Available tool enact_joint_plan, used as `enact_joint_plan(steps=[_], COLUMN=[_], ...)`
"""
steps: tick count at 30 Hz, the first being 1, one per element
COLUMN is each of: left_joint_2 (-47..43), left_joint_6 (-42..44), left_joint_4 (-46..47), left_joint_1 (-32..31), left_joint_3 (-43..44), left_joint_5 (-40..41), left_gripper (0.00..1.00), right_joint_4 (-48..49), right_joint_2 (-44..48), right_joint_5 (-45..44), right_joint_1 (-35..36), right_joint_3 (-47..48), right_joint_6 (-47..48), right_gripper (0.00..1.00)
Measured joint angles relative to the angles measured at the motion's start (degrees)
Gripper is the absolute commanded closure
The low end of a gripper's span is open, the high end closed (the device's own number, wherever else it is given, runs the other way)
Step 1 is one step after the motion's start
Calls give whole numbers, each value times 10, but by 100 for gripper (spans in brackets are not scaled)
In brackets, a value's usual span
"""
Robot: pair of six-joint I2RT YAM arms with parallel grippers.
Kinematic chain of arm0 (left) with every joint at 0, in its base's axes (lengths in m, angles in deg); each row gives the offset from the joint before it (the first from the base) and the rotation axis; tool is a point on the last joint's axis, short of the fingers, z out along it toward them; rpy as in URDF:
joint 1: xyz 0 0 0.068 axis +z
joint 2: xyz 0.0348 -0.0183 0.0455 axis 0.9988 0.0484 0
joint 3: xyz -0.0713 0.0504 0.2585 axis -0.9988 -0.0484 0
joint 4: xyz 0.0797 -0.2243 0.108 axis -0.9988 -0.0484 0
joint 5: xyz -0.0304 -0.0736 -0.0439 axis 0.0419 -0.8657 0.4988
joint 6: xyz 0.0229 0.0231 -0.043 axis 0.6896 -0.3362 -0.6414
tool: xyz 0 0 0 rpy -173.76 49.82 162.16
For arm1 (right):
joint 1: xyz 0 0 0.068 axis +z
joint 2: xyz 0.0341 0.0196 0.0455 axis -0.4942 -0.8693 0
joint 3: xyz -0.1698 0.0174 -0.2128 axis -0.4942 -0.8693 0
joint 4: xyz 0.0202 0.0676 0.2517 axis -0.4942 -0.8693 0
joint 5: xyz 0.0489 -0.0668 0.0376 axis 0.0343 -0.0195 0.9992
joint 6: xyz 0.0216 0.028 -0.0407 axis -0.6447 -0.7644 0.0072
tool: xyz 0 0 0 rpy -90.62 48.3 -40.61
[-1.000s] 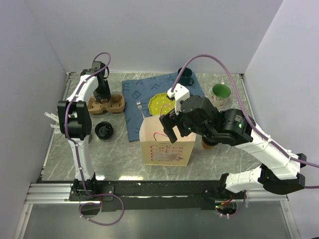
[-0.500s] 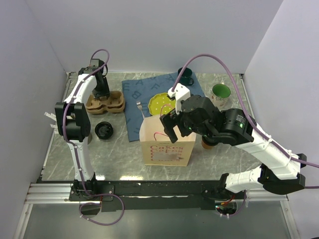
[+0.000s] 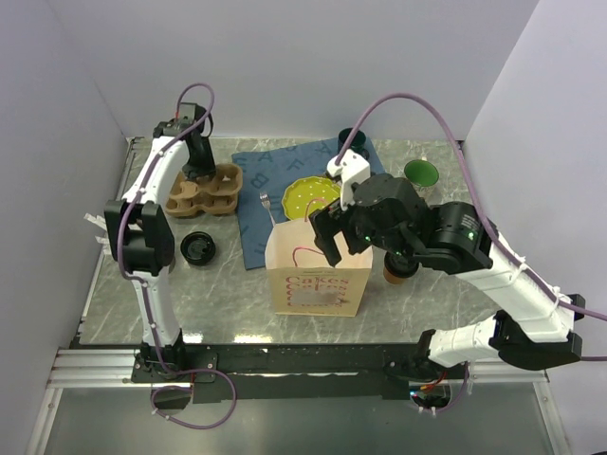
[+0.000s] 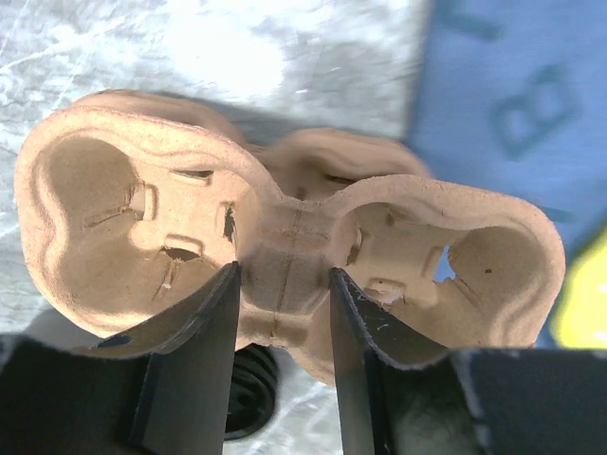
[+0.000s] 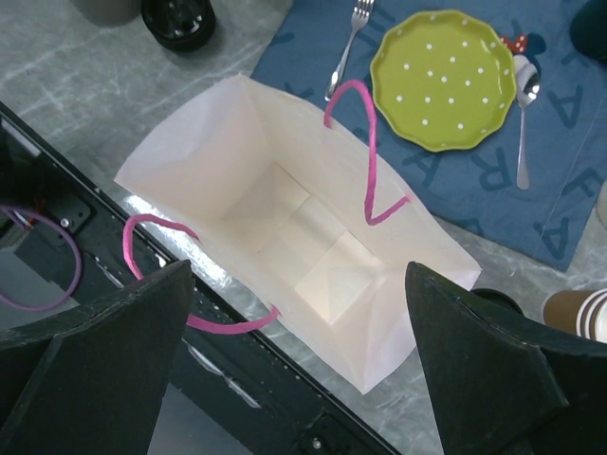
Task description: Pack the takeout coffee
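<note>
**Hazards and markings: takeout coffee, not yet bagged**

**Item.** Takeout coffee (image 3: 197, 247): stands on the table (image 3: 218, 299), right of the paper bag (image 3: 318, 284) and close to it. From above its black lid and brown side show. It is neither in the bag nor in the cup carrier (image 3: 213, 190).

**Grippers.**
- Left gripper (image 4: 285, 284): pinching the carrier's narrow middle bridge, one finger on each side. Both wells are empty.
- Right gripper (image 5: 299, 270): spread wide, hovering over the bag's open mouth and holding nothing.

**Risks, as judged.**
1. The carrier is held by its thin pulp bridge alone, so it may fold, tear or swing in the grip.
2. The coffee sits beneath the right arm. A careless sweep could knock it over and loosen the lid.
3. The bag stands free, empty and light, so a nudge from either arm could tip it or collapse its mouth.
4. The pink handles (image 5: 365, 152) droop across the opening and could snag anything lowered in.

**Lettering.**
- Bag front: "Cakes" in pink. The lines beneath are too blurred to read.
- Blue cloth (image 3: 261, 180): large scattered capitals, with B the clearest.
- Coffee lid: no writing can be made out.
</note>
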Motion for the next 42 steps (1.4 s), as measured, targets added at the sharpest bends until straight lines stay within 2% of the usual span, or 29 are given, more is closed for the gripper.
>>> enact_joint_plan(steps=[10,18,22,27,32,39,42], left_joint_2=[-83,-158,-220,-329,-435,-516,-525], left_joint_6=[-64,-129,-178,-243,-307,-386,-416], left_joint_4=[-47,-117,-142,-135,-98,-14,31], left_joint_1=[-58,-131,-163,-164,-164,-166,-171], left_joint_3=[76,167,165,113,34,-110,-160], left_joint_5=[-58,-141,-187,-248,-311,-375,-390], left_gripper=[65,73,69,70,69,69,70], right_joint_4=[-16,-17,-14,0,85,175,198], right_joint_2=[12,90,128,153,183,183,169], right_joint_5=[-31,-34,-22,1,70,195,228], right_joint_1=[-26,-76,-86,-89,-104,-184,-196], right_joint_3=[17,-40,-66,-95,-149,-174,-186], right_joint_6=[-28,-46,-47,-35,30,99,125], right_gripper=[1,1,1,1,4,25,25])
